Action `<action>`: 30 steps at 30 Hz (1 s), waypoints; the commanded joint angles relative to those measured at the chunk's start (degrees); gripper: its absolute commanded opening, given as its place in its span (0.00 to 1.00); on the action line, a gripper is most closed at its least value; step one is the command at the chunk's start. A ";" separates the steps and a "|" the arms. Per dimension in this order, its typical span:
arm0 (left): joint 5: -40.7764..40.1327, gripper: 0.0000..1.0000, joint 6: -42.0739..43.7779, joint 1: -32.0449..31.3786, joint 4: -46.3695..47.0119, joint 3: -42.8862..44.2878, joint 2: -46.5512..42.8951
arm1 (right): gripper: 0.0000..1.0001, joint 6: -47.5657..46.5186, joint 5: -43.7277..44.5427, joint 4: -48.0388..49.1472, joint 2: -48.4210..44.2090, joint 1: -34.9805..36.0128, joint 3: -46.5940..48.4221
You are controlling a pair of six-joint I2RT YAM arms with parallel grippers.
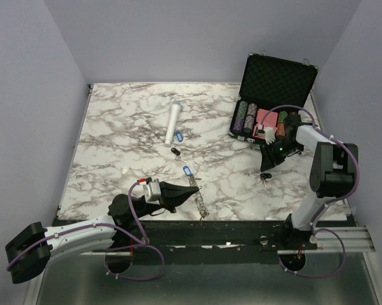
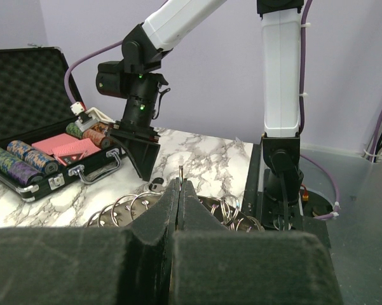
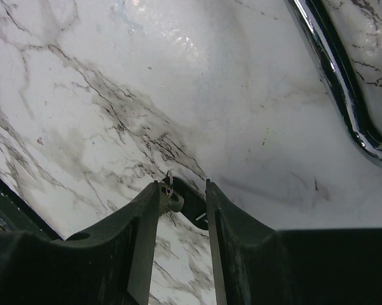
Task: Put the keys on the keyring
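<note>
Marble-patterned tabletop [image 1: 127,127] is stretching out before you. Your left gripper [image 2: 180,185] is pinching the keyring [image 2: 130,206] by a thin metal edge, jaws fully together, at the near table edge. Your right gripper [image 3: 183,187] is straddling a black-tagged key [image 3: 176,201], jaws narrowly apart, near the chip case [image 1: 279,79].

No writing, number or brand can be read in any view. The blue key tag [image 1: 187,171] just beyond the left gripper [image 1: 194,189] is too small to show lettering. The chips [image 2: 19,164] and red cards [image 2: 70,149] in the case [image 2: 25,82] behind the right gripper [image 2: 144,175] show only patterns.
</note>
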 commanded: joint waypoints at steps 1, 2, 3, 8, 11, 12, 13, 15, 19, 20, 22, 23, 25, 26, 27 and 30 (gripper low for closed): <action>-0.89 0.00 -0.38 -0.20 1.18 -2.61 -1.03 | 0.42 0.64 1.27 -1.79 1.36 0.60 0.79; -0.89 0.00 -0.38 -0.20 1.10 -2.69 -0.94 | 0.41 0.55 1.45 -1.79 1.36 0.69 0.87; -1.06 0.00 -0.47 -0.20 1.10 -2.70 -0.94 | 0.41 0.55 1.45 -1.79 1.45 0.87 0.87; -0.98 0.00 -0.47 -0.20 1.36 -2.78 -0.94 | 0.37 0.73 1.80 -2.31 2.24 1.22 1.05; -0.98 0.00 -0.47 -0.20 1.27 -2.78 -1.03 | 0.36 0.73 1.89 -2.32 2.24 1.48 1.05; -0.98 0.00 -0.47 -0.20 1.18 -2.78 -1.12 | 0.35 0.73 1.89 -2.49 2.24 1.66 0.96; -0.98 0.00 -0.55 -0.20 1.27 -2.70 -1.12 | 0.35 0.73 1.80 -2.67 2.33 1.75 0.96; -0.98 0.00 -0.38 -0.20 1.10 -2.61 -1.12 | 0.33 0.64 1.89 -2.76 2.42 1.83 0.96; -0.98 0.00 -0.29 -0.20 1.01 -2.61 -0.94 | 0.31 0.64 1.71 -2.93 2.24 1.92 0.87; -0.98 0.00 -0.29 -0.20 1.01 -2.61 -0.94 | 0.31 0.73 1.80 -3.02 2.24 2.10 0.87; -0.89 0.00 -0.38 -0.20 1.18 -2.61 -0.94 | 0.31 0.64 1.89 -3.28 2.24 2.10 0.87; -0.89 0.00 -0.38 -0.20 1.18 -2.78 -1.03 | 0.31 0.73 1.97 -3.54 2.33 2.10 1.05; -1.15 0.00 0.32 -0.20 1.54 -3.05 -0.86 | 0.30 0.20 2.15 -3.98 2.15 2.19 1.31; -0.89 0.00 0.76 -0.20 1.01 -2.70 -0.94 | 0.30 0.20 2.41 -4.07 2.07 2.19 1.31; -0.45 0.00 1.29 -0.20 -0.21 -2.09 -0.94 | 0.31 0.20 2.59 -3.99 2.07 2.19 1.23; 1.30 0.00 1.64 -0.20 -2.59 -0.41 -0.42 | 0.31 0.20 2.50 -3.64 2.24 2.19 0.88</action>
